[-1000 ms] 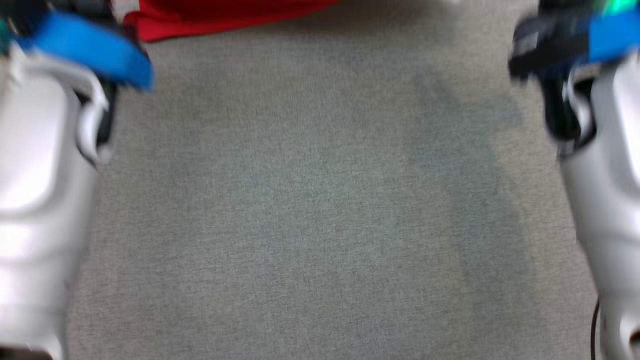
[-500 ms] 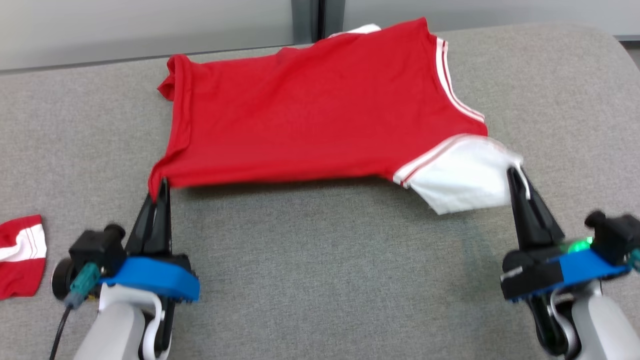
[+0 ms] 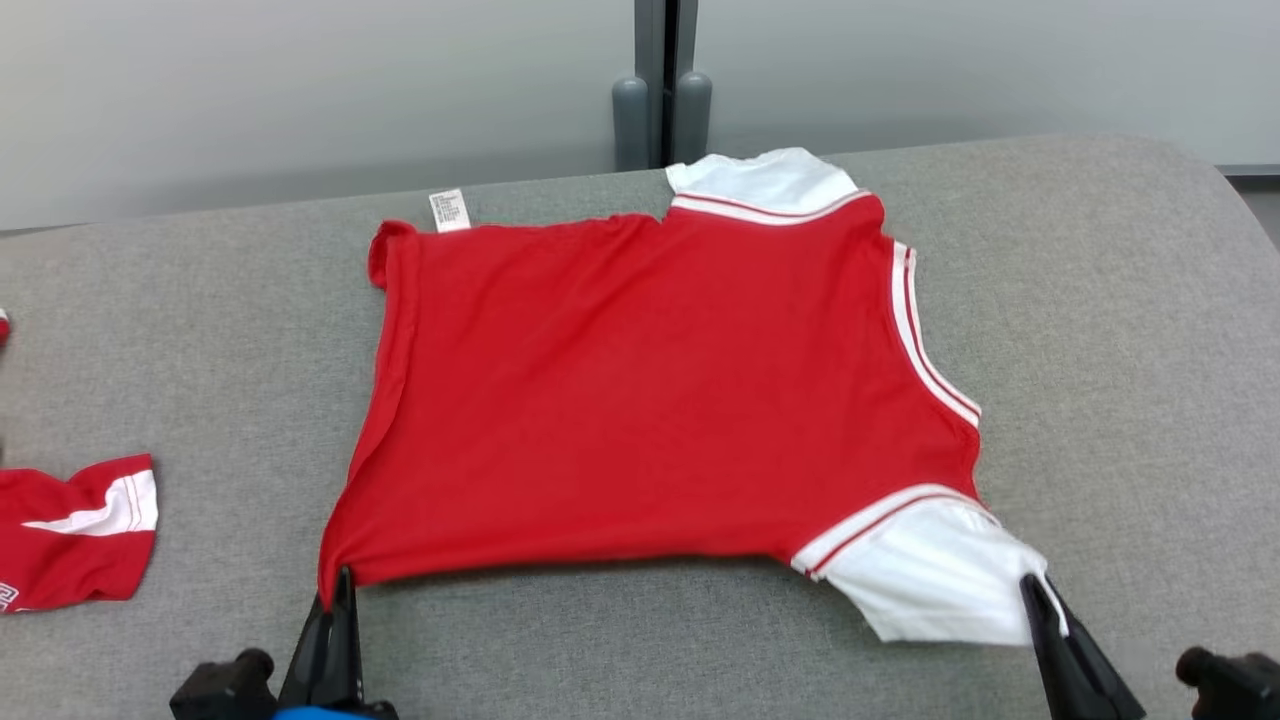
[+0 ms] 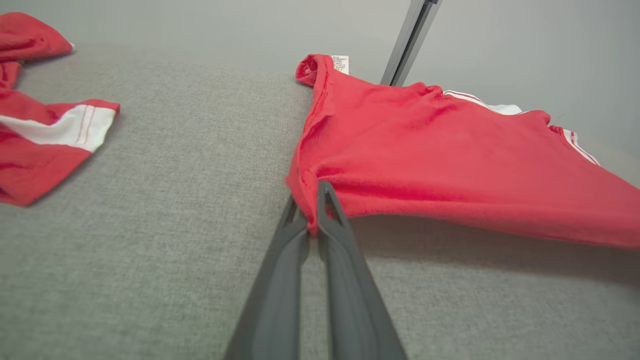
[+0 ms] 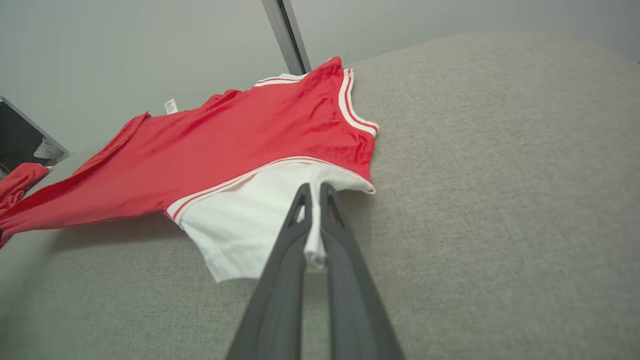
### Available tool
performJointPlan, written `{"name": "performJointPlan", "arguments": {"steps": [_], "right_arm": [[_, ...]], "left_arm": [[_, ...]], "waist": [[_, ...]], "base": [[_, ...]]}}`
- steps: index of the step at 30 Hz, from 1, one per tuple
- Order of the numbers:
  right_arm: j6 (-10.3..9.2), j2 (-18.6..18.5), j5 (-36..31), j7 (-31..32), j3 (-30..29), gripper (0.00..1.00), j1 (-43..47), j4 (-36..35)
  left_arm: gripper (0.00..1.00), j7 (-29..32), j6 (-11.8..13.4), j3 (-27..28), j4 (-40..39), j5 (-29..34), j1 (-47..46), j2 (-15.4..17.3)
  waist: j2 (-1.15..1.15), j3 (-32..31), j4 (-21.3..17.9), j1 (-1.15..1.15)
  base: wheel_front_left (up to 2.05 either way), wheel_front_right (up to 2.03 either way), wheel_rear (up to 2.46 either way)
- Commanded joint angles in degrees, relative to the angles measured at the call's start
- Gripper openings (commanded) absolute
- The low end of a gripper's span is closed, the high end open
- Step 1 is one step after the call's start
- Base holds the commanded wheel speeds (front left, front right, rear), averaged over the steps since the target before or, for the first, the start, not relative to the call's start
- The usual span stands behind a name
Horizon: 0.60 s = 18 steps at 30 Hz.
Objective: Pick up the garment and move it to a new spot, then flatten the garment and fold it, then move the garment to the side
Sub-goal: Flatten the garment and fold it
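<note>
The garment (image 3: 650, 390) is a red T-shirt with white sleeves and white stripes, spread across the grey table (image 3: 1100, 300). Its near edge hangs slightly raised between my two grippers. My left gripper (image 3: 340, 585) is shut on the near left corner of the red hem (image 4: 310, 200). My right gripper (image 3: 1035, 590) is shut on the white sleeve (image 5: 260, 220) at the near right. A white label (image 3: 449, 210) shows at the far left corner.
A second red and white garment (image 3: 70, 540) lies crumpled at the table's left edge, also seen as the red and white heap (image 4: 45, 135). A grey post (image 3: 660, 90) stands behind the table's far edge, before a pale wall.
The head camera has tilted up, so the whole shirt now shows. Both grippers keep hold of the shirt's near edge and sit lower in the picture.
</note>
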Motion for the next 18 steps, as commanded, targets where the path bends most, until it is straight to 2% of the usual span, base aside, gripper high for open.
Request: {"name": "performJointPlan", "arguments": {"steps": [1, 11, 18], "right_arm": [[0.01, 0.5, -0.5, 0.5, -0.5, 0.0, 1.6, -1.4], [0.01, 2.2, -1.7, 3.7, -2.0, 0.0, 4.5, -4.6], [0.01, 1.7, -2.7, 6.2, -2.1, 0.0, -1.7, -2.3]], "left_arm": [[0.0, -0.3, 0.4, 0.4, -0.4, 0.2, 1.0, -0.2], [0.0, 0.6, 0.2, -1.6, -0.6, 0.8, 1.7, -0.3], [0.0, 1.1, -0.4, -2.4, 0.2, 1.3, -0.6, 0.5]], "waist": [[0.0, -0.2, 0.1, 0.01], [0.0, -1.0, 0.6, 0.01], [0.0, -0.7, 0.4, 0.01]], "base": [[0.0, 0.0, 0.0], [0.0, 0.0, 0.0], [0.0, 0.0, 0.0]]}}
